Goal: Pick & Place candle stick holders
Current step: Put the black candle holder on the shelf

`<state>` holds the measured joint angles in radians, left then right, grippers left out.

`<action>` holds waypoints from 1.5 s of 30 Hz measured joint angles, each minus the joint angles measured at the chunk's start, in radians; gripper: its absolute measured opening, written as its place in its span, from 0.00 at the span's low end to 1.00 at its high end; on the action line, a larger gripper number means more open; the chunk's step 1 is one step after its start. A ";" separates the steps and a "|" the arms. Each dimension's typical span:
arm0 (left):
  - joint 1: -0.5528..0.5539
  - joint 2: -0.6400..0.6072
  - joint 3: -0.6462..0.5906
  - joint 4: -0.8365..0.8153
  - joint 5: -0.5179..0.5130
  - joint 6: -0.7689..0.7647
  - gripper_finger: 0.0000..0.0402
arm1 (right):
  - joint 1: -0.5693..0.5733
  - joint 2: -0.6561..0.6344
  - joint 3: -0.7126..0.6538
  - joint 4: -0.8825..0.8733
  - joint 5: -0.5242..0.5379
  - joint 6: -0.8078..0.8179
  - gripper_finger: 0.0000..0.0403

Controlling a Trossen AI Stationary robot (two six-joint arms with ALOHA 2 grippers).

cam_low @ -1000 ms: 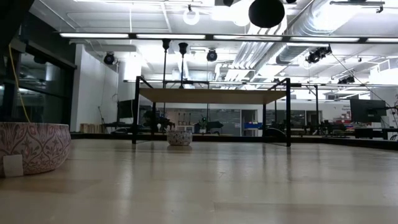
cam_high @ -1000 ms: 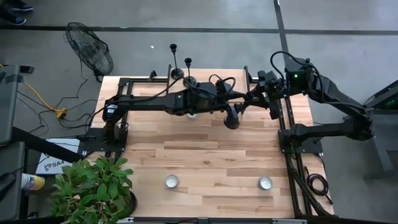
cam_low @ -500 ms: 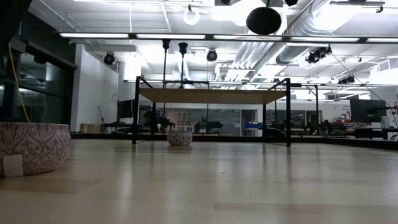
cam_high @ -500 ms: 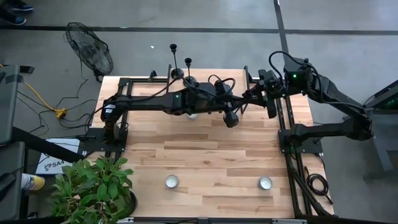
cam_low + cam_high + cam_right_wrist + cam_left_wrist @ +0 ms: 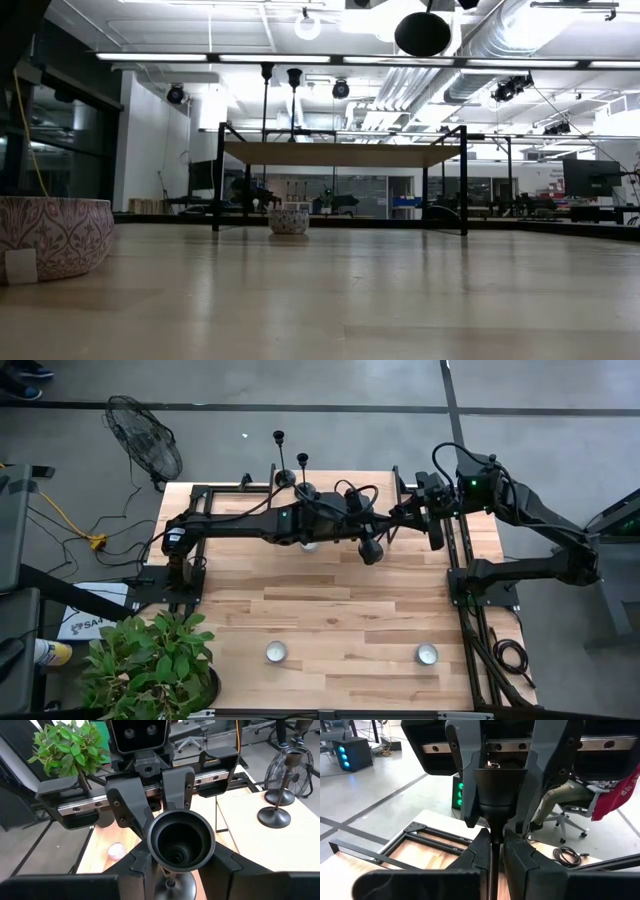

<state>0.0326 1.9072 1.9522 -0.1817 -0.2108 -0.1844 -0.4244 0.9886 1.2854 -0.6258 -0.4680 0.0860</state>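
I see both grippers meeting above the back half of the wooden table [image 5: 330, 610]. The left gripper [image 5: 491, 851] has its fingers closed tight on the stem of one candle stick holder [image 5: 496, 795], and the right gripper [image 5: 172, 865] is clamped on the same holder's cup. The other two holders [image 5: 290, 468] stand at the table's back edge. Two tealights [image 5: 276, 652] sit near the front, a potted plant [image 5: 140, 660] at the front-left corner, a floor fan [image 5: 145, 438] on the grey concrete behind.

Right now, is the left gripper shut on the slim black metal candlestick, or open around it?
Shut: the left gripper pinches the slim black metal candlestick by its thin stem, both fingers touching it.
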 joint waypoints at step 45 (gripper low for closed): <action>-0.092 -0.147 -0.011 -0.490 -0.895 -0.105 0.05 | -0.001 -0.147 0.005 -0.053 0.610 0.094 0.60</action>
<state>-0.0595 1.7598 1.9407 -0.6721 -1.1056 -0.2896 -0.4255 0.8415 1.2903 -0.6783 0.1421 0.1800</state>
